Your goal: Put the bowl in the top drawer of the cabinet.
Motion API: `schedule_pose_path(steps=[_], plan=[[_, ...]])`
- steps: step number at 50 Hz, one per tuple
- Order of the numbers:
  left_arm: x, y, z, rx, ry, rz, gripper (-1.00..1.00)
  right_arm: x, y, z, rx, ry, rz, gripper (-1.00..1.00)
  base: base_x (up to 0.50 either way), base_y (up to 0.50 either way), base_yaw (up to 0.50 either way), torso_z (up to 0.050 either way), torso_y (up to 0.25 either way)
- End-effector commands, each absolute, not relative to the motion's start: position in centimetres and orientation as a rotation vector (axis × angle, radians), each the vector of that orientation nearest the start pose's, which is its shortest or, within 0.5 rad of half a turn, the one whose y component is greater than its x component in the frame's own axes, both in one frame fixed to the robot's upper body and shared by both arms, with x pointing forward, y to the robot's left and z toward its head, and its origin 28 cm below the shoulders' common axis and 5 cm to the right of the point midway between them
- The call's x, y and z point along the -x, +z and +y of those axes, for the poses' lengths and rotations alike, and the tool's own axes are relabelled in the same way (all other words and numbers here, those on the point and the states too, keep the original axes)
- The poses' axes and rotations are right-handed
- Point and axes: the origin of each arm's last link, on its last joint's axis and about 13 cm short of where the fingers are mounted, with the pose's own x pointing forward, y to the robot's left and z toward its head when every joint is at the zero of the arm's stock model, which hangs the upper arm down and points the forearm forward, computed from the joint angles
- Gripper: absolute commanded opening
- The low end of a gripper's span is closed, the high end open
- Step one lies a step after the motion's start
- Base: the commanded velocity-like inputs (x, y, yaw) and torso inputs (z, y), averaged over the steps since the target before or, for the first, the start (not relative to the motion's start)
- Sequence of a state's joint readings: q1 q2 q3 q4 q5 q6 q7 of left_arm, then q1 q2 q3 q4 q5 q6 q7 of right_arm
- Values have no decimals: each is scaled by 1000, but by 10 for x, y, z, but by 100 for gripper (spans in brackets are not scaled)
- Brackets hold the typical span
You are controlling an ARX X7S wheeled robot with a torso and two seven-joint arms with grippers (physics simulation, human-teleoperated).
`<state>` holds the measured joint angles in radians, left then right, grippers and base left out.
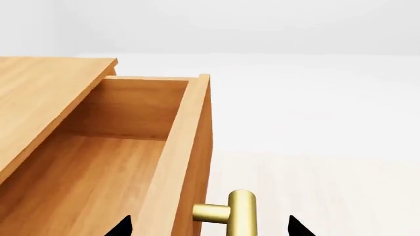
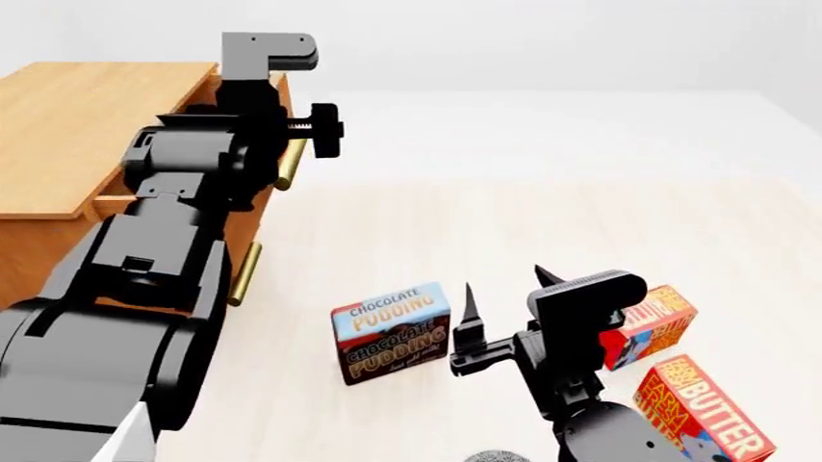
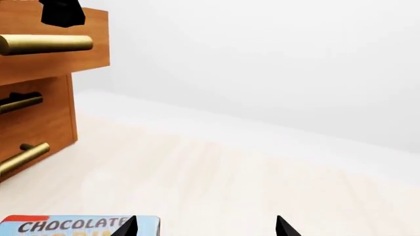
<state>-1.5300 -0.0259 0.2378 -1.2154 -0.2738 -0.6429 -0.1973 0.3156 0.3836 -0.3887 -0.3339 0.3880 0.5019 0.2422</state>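
Observation:
The cabinet (image 2: 90, 115) stands at the left of the head view. Its top drawer (image 1: 98, 172) is pulled out and is bare wood inside. My left gripper (image 1: 210, 227) is open, its fingertips wide apart on either side of the drawer's brass handle (image 1: 239, 211) without touching it. Only a speckled grey sliver of the bowl (image 2: 496, 456) shows at the bottom edge of the head view, near my right arm. My right gripper (image 2: 505, 284) is open and holds nothing, just right of the chocolate pudding box (image 2: 389, 332).
The lower drawer's brass handle (image 3: 23, 155) sits under the pulled-out top drawer front (image 3: 59, 54). A butter box (image 2: 700, 404) and a red carton (image 2: 649, 325) lie to the right of my right arm. The floor is pale wood.

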Motion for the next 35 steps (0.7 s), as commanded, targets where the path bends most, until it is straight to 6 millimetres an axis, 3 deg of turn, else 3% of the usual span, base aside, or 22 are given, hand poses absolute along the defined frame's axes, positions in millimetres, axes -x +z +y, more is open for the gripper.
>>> schedule_pose_path(steps=[1, 15, 35], plan=[[-426, 233, 202, 17, 116, 406, 100, -252, 98, -92, 133, 232, 19, 100, 0, 0, 0, 0, 0], [-409, 244, 187, 181, -2, 448, 100, -247, 98, -92, 132, 234, 20, 100, 1, 0, 0, 0, 0], [-386, 249, 160, 194, -73, 459, 100, -231, 96, -96, 115, 237, 13, 100, 0, 0, 0, 0, 0]])
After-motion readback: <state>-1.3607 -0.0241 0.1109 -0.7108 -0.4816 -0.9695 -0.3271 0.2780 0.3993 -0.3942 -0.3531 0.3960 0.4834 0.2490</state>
